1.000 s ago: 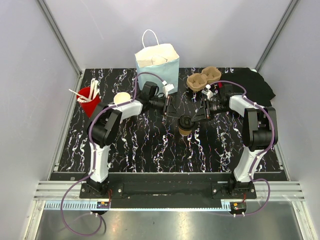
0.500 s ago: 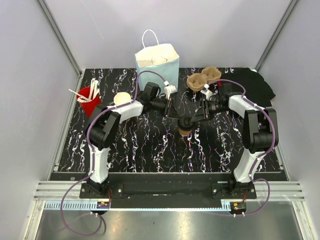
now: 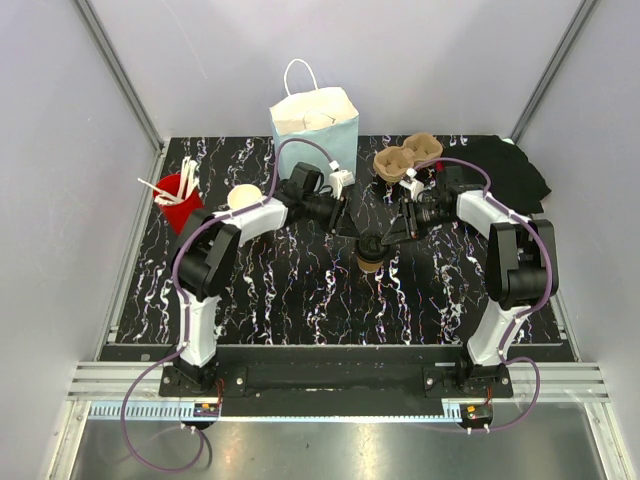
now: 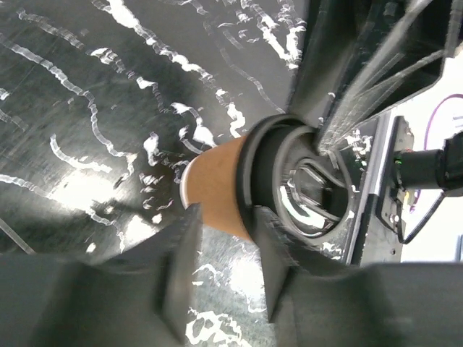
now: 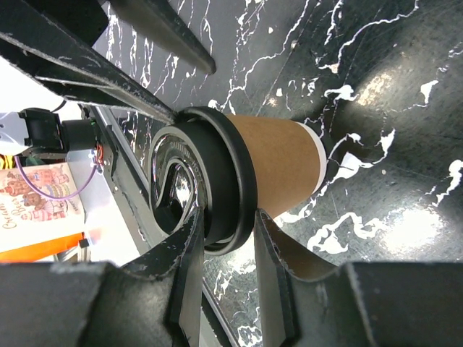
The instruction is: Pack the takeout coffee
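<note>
Right gripper (image 5: 228, 225) is clamping the rim of the black lid (image 5: 181, 184) on the kraft-paper cup (image 5: 278, 166); left gripper (image 4: 226, 224) is straddling the same rim, jaws apart.

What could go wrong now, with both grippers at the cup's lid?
The right gripper pinches the black lid by its rim only: a lift may pull it off the paper cup. The left gripper straddles the same rim, close beside the right one: they may collide or tip the cup.
</note>
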